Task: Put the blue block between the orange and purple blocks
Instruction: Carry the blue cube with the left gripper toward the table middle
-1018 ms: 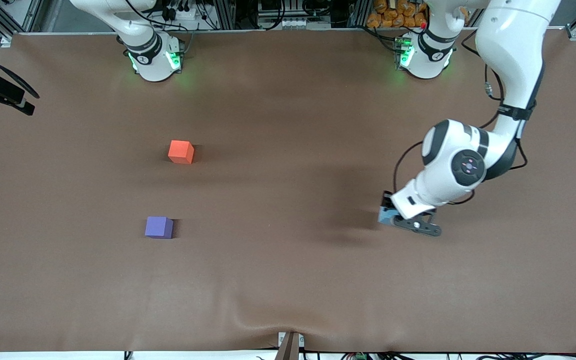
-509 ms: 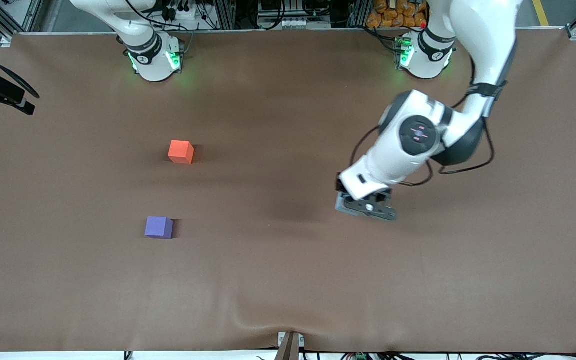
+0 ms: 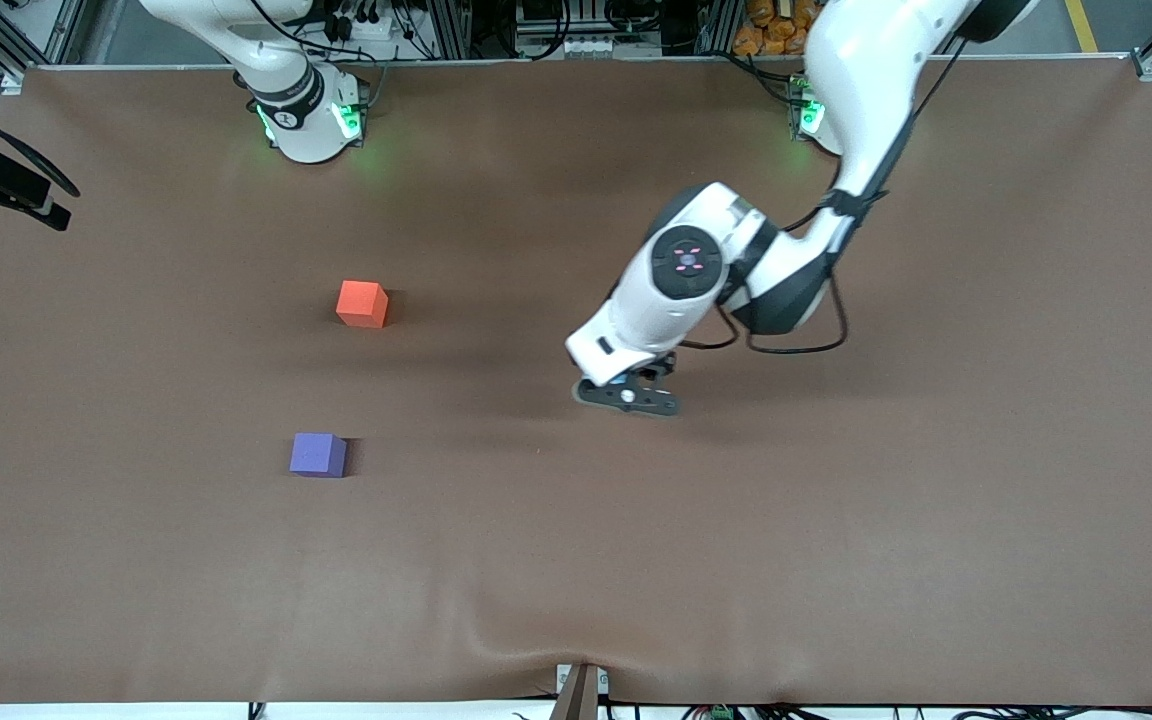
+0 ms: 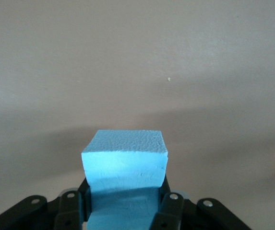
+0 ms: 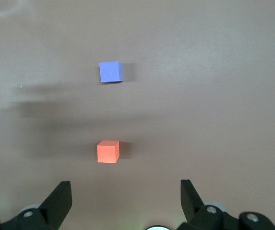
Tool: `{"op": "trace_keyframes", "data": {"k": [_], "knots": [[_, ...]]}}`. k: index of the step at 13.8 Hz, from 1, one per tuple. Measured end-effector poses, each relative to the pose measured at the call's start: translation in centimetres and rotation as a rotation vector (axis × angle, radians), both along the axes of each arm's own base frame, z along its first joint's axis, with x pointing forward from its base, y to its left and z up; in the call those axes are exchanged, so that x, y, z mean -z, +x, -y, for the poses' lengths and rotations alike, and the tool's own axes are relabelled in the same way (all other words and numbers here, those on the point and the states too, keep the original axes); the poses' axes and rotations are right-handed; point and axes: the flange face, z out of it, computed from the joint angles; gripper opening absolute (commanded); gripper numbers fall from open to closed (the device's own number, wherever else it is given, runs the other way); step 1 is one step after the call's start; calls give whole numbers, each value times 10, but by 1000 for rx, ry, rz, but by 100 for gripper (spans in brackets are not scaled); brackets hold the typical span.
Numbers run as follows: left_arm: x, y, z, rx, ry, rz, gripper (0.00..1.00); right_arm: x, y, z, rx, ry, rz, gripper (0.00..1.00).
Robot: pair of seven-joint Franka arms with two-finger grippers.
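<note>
While the left gripper (image 3: pixel 628 394) is carrying the blue block (image 4: pixel 125 160) clamped over mid-table, it should be aiming between orange block (image 3: pixel 362 303) and purple block (image 3: pixel 317 454) (right gripper (image 5: pixel 126 199) waiting, spread wide).

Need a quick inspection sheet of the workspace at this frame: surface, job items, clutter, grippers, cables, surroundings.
Surface: brown table cover, rippled at the edge nearest the front camera.
Job's things: orange block and purple block stand apart toward the right arm's end, purple nearer the front camera. Blue block is held off the table.
Clutter: nothing seen.
Grippers: left gripper is over the middle of the table, shut on the blue block. Right gripper waits open, looking down on the orange and purple blocks.
Cables: black cable loops at the left arm's wrist.
Surroundings: metal frame and wiring past the arm bases; green lights on the right arm's base.
</note>
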Motion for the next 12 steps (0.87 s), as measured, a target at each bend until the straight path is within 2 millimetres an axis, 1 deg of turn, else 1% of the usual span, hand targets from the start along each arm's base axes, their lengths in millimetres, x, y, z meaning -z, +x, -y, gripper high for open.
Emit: {"op": "trace_keyframes", "data": {"k": [5, 7, 9, 12], "knots": [[42, -25, 43, -25, 42, 25, 0, 0, 0, -2, -4, 0, 0, 100], [66, -38, 58, -38, 44, 16, 0, 0, 0, -5, -9, 0, 0, 100], [86, -46, 70, -54, 33, 18, 0, 0, 0, -6, -11, 0, 0, 100], [104, -57, 83, -75, 21, 19, 0, 0, 0, -6, -11, 0, 0, 100]]}}
